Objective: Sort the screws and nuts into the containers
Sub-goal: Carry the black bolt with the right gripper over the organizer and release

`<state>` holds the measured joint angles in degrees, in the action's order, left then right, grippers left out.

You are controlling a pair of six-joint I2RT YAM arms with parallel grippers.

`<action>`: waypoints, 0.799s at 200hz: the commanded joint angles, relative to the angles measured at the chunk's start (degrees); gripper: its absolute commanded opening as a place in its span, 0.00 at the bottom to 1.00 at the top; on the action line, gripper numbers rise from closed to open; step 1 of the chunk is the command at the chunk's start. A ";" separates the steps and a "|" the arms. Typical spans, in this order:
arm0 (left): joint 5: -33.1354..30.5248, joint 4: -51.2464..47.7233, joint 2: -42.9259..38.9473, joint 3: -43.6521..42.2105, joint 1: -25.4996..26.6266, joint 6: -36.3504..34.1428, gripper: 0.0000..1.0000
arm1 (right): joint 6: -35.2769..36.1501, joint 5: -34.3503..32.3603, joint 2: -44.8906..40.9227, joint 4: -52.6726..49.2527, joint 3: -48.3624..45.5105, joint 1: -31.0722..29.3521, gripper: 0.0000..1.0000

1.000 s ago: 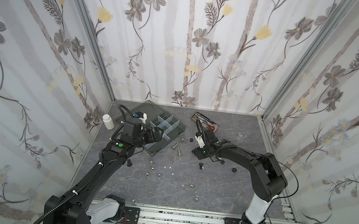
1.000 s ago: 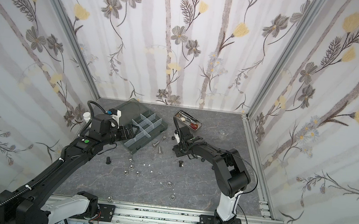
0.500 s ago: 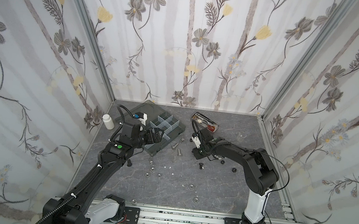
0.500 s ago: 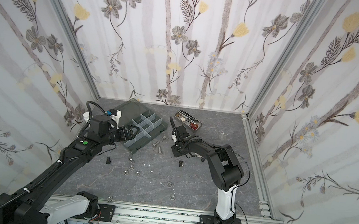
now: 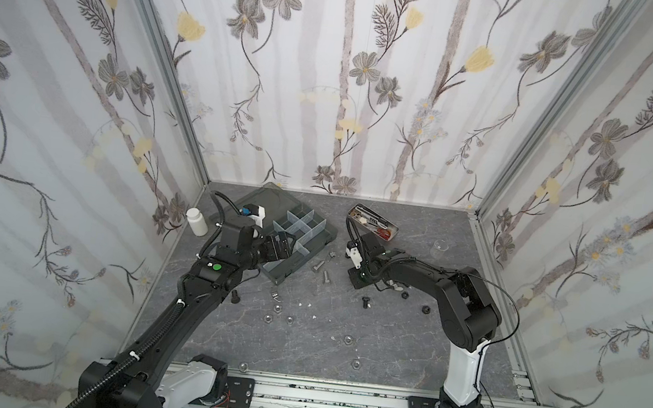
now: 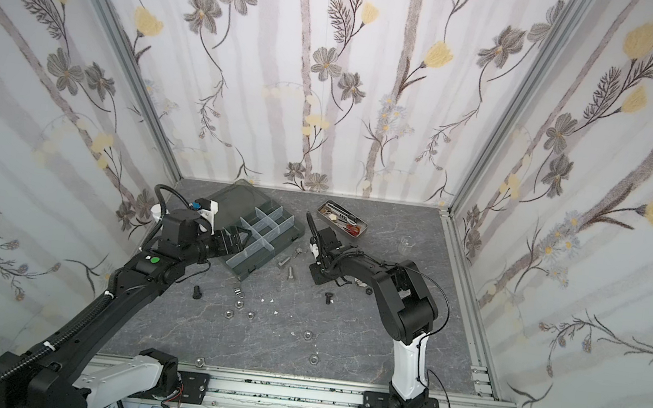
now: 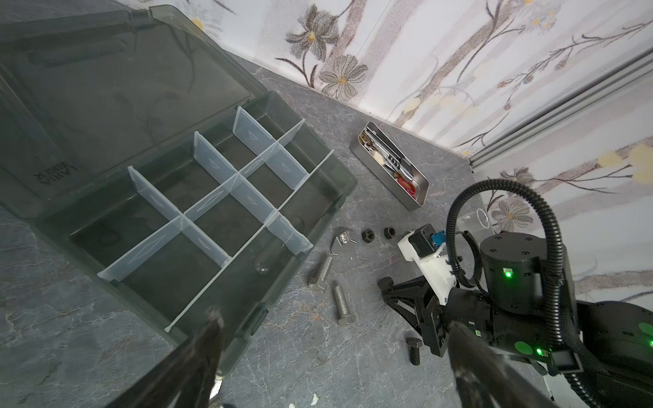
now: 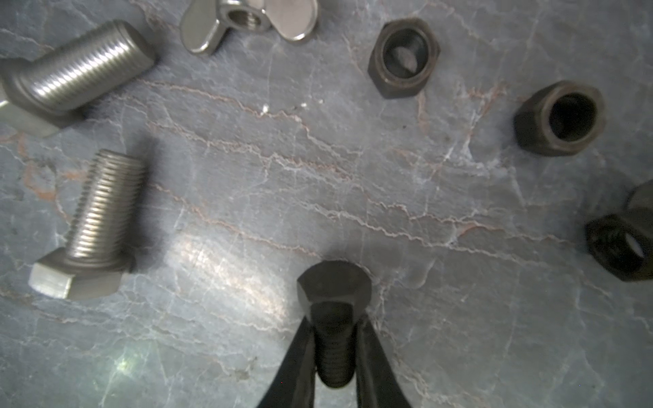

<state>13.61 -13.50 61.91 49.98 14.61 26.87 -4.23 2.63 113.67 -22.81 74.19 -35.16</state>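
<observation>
Pinching blk screw (image 8: 334, 286) w/ right gripper (image 8: 334, 330), left gripper (image 7: 334, 322) spread wide

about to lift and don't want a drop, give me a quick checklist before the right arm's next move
1. Right gripper shut on the black hex-head bolt: ok.
2. Grip on the shaft, head free: ok.
3. Neighbouring silver threaded bolts and black hex nuts apart from it: ok.
4. Dark grey plastic organizer box lid open: ok.
5. Left gripper open: ok; clear of the box: cannot tell.
</observation>
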 commanded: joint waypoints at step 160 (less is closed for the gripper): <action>-5.87 -0.58 -2.64 -1.52 -0.72 -1.61 1.00 | -1.18 7.64 2.09 -2.00 21.83 -0.75 0.00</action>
<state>9.63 -13.96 58.98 48.40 13.93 26.72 -5.13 7.33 113.21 -25.80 91.50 -35.66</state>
